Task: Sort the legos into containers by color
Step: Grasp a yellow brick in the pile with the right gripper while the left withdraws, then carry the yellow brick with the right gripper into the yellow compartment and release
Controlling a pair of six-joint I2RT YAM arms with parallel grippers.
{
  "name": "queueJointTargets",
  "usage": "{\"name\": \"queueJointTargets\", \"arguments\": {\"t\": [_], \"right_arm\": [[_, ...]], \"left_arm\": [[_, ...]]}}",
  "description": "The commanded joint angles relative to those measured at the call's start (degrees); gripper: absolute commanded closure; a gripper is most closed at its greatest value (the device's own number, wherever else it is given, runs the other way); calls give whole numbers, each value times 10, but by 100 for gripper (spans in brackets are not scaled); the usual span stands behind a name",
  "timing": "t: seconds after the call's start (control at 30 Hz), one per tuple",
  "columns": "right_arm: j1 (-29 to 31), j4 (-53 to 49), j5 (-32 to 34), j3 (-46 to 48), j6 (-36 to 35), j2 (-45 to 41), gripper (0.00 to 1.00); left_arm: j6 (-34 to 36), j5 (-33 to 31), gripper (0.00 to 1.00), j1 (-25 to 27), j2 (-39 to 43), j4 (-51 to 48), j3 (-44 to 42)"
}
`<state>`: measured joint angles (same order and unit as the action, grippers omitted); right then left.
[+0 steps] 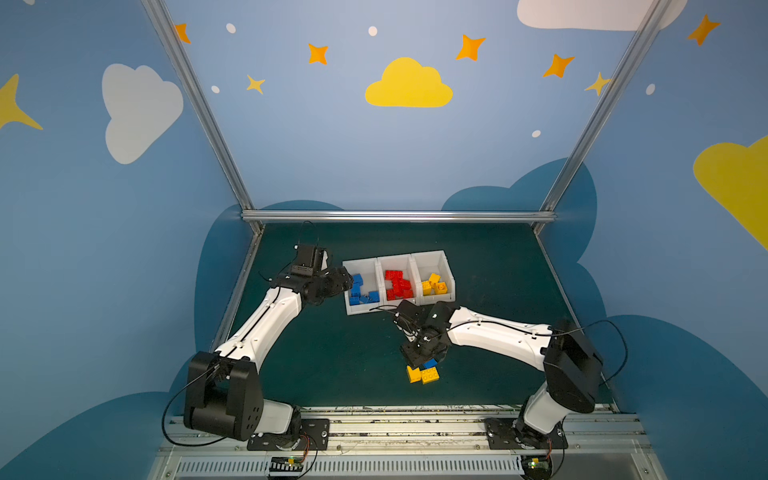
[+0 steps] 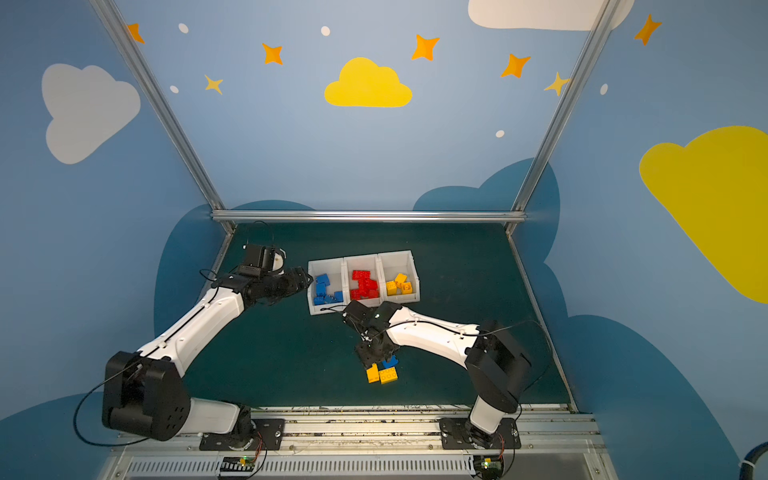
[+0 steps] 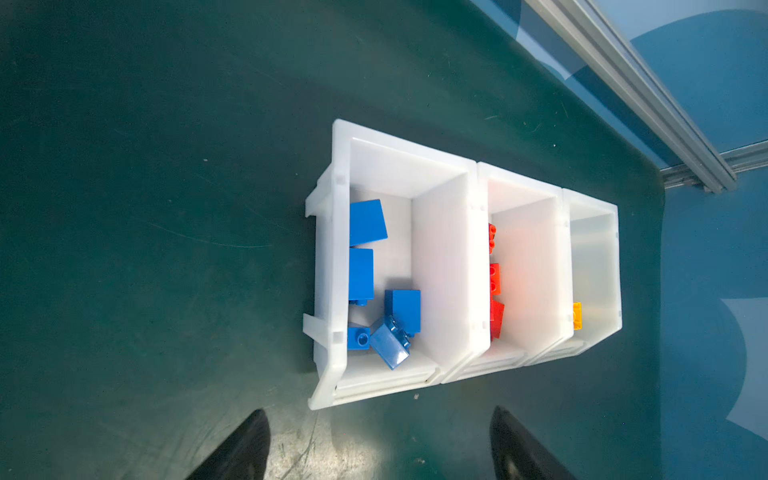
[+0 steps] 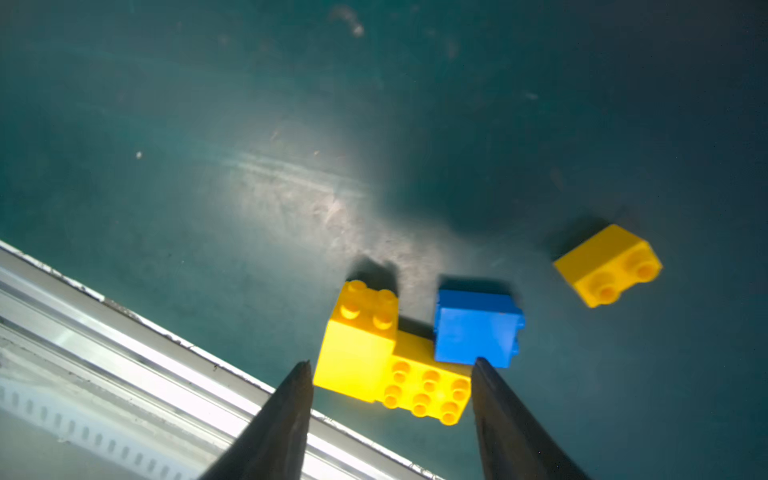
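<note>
Right wrist shows lone yellow brick (image 4: 606,266), hidden in top views; right gripper (image 4: 391,361) and left gripper (image 3: 379,410) gape empty

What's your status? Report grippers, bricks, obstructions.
Left gripper open, empty, by blue bin. Right gripper open over loose bricks: three yellow, one blue. Crowding: blue brick against yellow pair.

I work inside a robotics lab cell: aluminium frame posts (image 1: 200,108), cartoon cloud-and-star walls (image 1: 332,145) filling the upper frame, a green mat (image 1: 478,266) at lower centre, a mounting rail (image 1: 407,428) along the bottom edge.
</note>
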<state>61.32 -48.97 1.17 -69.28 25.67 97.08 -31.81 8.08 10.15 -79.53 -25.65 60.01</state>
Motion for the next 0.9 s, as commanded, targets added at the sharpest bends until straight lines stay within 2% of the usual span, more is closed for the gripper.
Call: {"name": "queueJointTargets", "arguments": {"t": [0.0,0.2,0.4,0.87], "right_arm": [[7,-26,-2,-20,7,19,38],[21,-10,-36,-17,6,47,40],[37,-20,-28,-24,12,73,46],[39,-13,-22,-26,14,79,68]], "left_arm": [[1,-7,15,-9,17,14,-7],[-2,-5,13,-20,30,27,-22],[-7,1,12,-25,34,31,-34],[-11,2,10,-27,37,31,-42]]}}
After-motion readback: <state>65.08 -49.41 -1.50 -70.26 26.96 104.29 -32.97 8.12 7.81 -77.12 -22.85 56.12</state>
